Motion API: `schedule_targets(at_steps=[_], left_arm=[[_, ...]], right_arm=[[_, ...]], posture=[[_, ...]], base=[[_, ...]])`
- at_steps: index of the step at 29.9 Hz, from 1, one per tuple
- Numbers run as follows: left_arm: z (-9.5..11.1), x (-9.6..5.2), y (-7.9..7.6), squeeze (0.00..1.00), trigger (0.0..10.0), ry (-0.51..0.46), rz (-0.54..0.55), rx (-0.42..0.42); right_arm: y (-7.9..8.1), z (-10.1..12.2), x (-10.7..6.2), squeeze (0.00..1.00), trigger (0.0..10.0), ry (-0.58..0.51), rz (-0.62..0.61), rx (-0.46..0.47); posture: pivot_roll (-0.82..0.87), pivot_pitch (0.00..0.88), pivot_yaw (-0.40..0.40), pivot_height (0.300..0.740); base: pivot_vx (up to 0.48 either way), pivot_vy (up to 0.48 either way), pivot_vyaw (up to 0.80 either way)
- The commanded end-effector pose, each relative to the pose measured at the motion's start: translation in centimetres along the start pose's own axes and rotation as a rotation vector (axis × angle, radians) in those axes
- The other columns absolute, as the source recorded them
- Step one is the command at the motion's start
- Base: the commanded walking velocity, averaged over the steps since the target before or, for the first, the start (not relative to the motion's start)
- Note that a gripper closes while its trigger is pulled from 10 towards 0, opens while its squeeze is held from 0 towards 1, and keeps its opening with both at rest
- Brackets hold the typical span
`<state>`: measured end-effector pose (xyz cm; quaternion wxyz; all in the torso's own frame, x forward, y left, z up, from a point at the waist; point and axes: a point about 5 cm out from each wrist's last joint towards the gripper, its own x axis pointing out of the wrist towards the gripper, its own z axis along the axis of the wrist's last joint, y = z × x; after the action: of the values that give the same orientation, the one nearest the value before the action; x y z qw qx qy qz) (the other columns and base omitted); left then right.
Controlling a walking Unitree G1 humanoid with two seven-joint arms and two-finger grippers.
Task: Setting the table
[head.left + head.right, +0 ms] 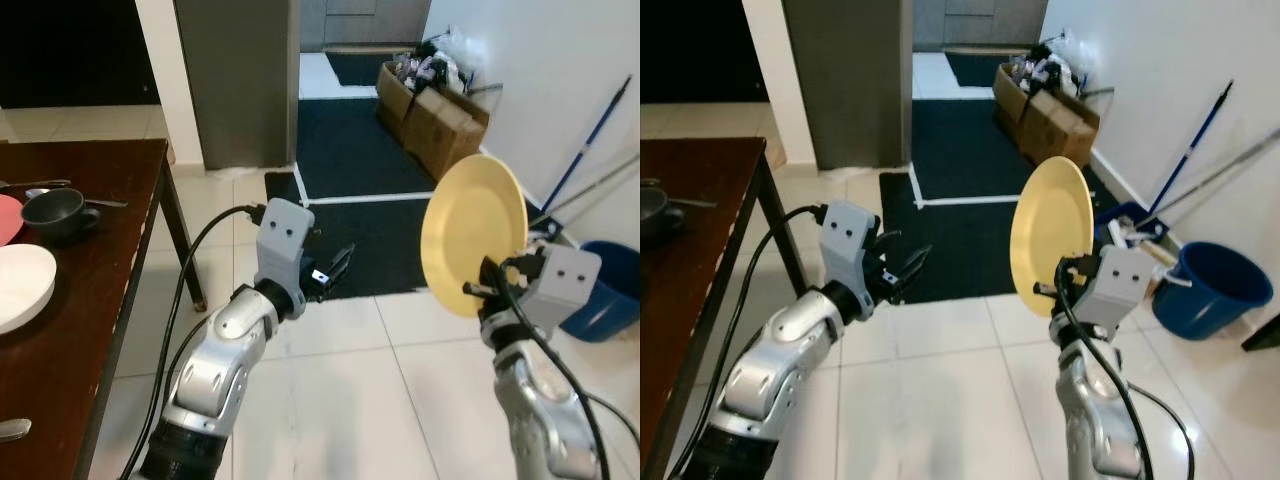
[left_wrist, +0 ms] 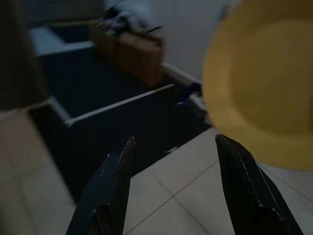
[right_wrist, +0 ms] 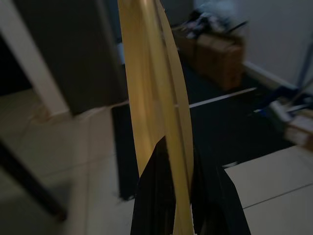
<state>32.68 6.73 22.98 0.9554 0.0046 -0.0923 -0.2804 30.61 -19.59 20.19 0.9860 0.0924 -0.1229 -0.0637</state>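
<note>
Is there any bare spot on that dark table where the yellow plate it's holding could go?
Yes. The yellow plate, held upright in the right gripper, would fit the bare wood below the white plate. The far left, with cup, plates and cutlery, is crowded.

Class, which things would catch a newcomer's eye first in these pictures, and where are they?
A yellow plate stands on edge in the right gripper, over the tiled floor. The left gripper hangs beside it, jaws open. On the left, a dark table bears a grey cup and a white plate.
</note>
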Motion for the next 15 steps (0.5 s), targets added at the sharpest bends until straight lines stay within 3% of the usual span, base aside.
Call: schedule_targets(at_steps=[1, 15], left_arm=[[-0.5, -0.3, -0.6, 0.0, 10.0, 0.022, -0.023, -0.023], [-0.3, -0.8, -1.3, 0.0, 10.0, 0.034, -0.058, -0.103]], right_arm=[[-0.5, -0.2, -0.2, 0.0, 10.0, 0.003, -0.016, 0.006], [-1.6, 0.5, -0.1, 0.0, 10.0, -0.024, -0.071, 0.062]], posture=[[-0.02, 0.144, 0.052, 0.74], [-0.02, 0.155, 0.055, 0.74]], base=[[0.0, 0.0, 0.0], [0.0, 0.0, 0.0]])
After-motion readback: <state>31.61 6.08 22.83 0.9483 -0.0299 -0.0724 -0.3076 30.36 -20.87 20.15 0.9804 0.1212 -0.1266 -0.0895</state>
